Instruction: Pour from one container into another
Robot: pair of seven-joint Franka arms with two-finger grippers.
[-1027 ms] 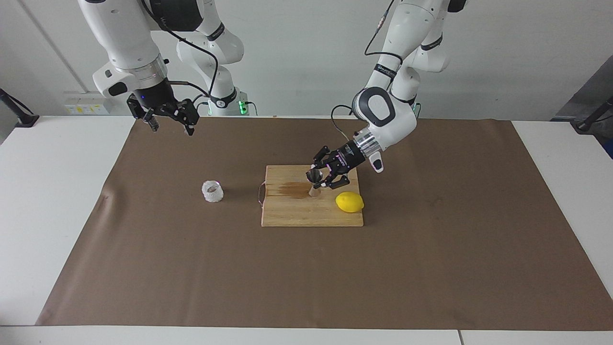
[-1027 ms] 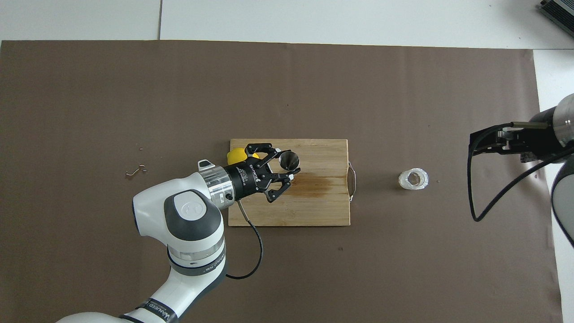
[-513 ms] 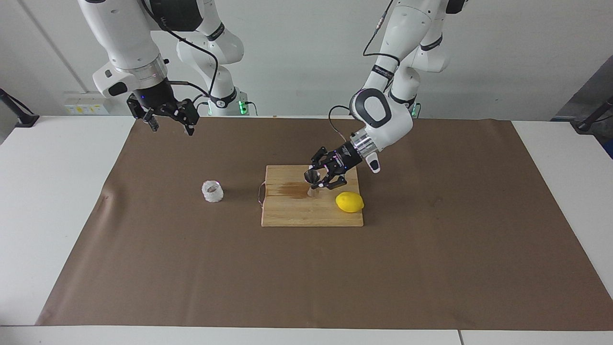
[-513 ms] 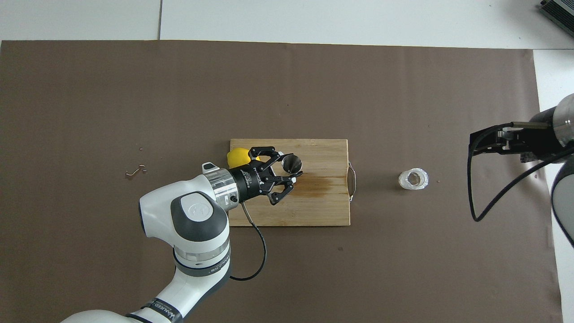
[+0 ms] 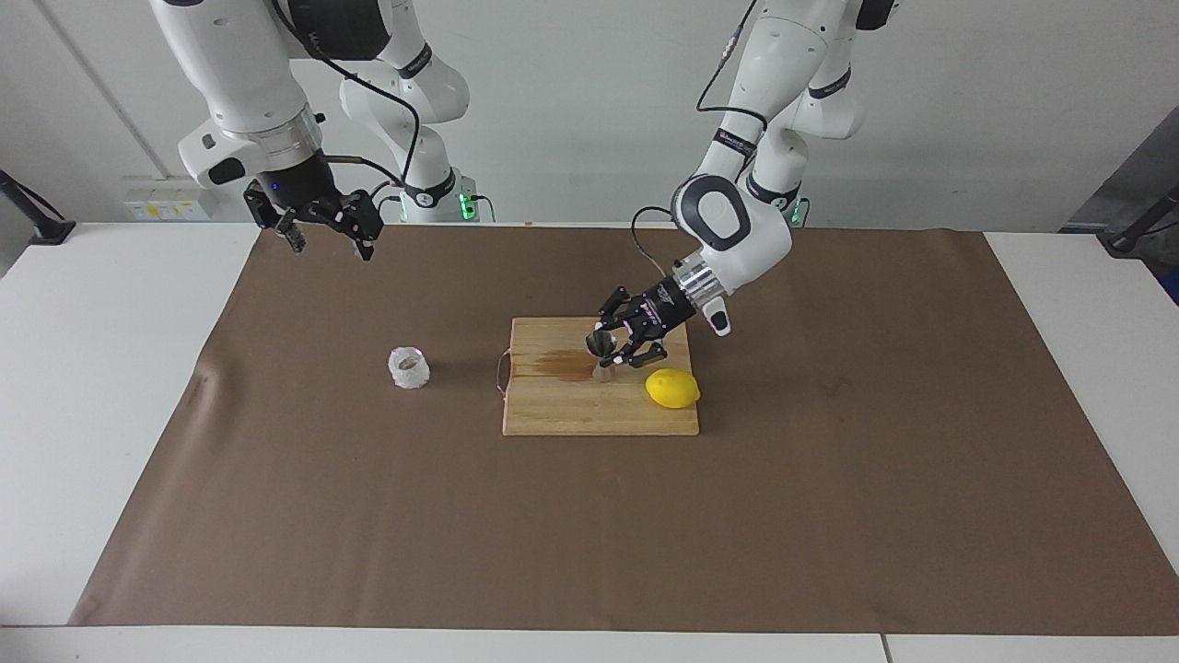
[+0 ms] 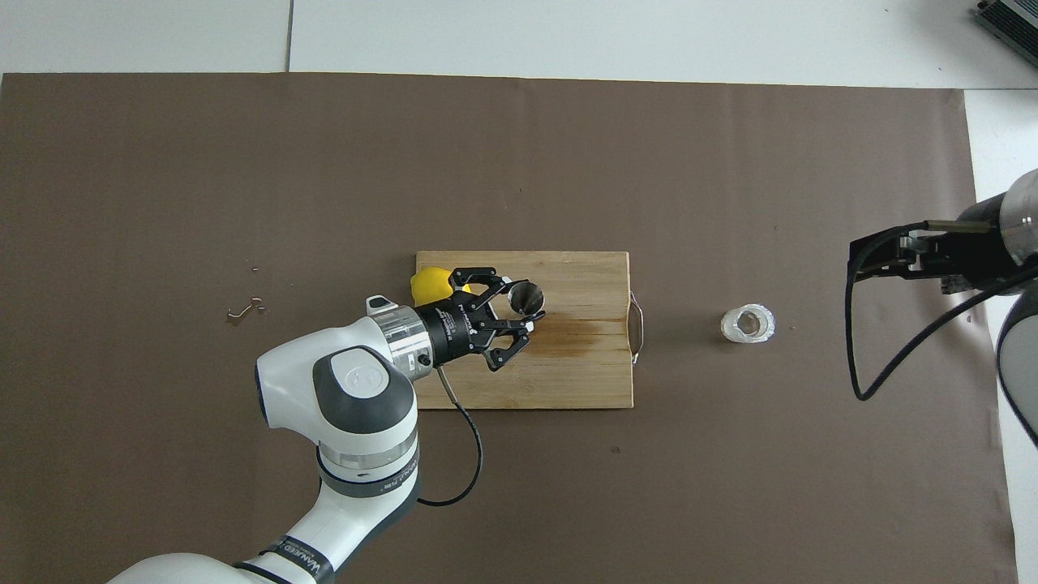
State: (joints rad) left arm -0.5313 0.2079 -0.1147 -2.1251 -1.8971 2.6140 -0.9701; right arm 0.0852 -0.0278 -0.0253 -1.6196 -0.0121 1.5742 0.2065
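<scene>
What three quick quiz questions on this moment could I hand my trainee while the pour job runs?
1. True or false: the left gripper is shut on the jigger.
2. What does the cup stand on: A the cutting board, B the brown mat?
3. Fill in: on the board, the yellow thing beside the jigger is a ____.
(The right gripper waits, open.)

Key: 1 true; 2 B; 3 lemon.

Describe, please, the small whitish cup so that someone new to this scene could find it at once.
Start at the wooden cutting board in the middle of the brown mat. From the board's metal handle, look along the mat toward the right arm's end of the table: the whitish cup stands there alone. It is squat, translucent and crinkled, unlike the shiny steel jigger and the yellow lemon on the board.
</scene>
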